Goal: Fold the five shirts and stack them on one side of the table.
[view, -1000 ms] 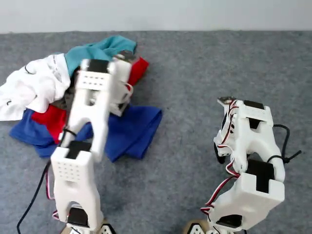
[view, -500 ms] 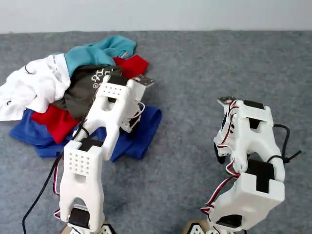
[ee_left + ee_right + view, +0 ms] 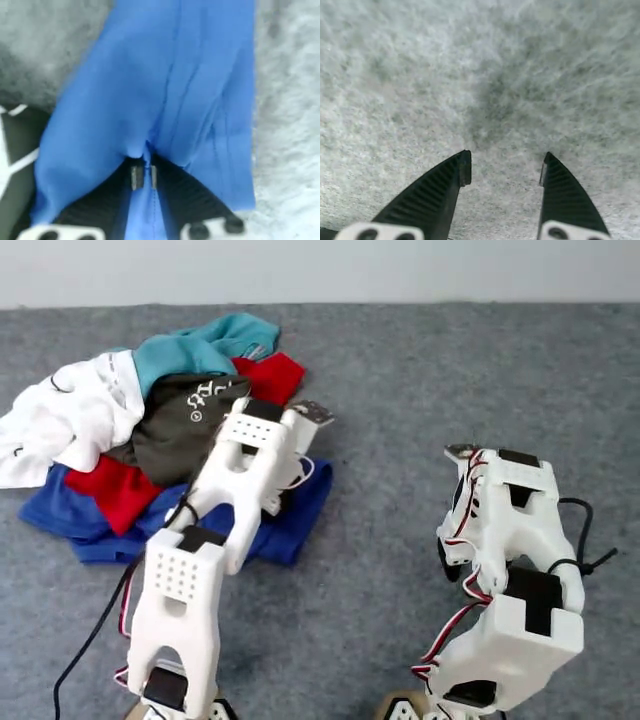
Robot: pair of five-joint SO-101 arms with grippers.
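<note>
Grey carpet (image 3: 400, 390) bears the shirt pile (image 3: 80, 420); left jaws pinch the blue shirt (image 3: 165, 90), right jaws spread.

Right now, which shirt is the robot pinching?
The blue shirt: the left gripper is shut on a fold of it. The white shirt, teal shirt, red shirt and dark grey shirt lie in the pile, unheld.
</note>
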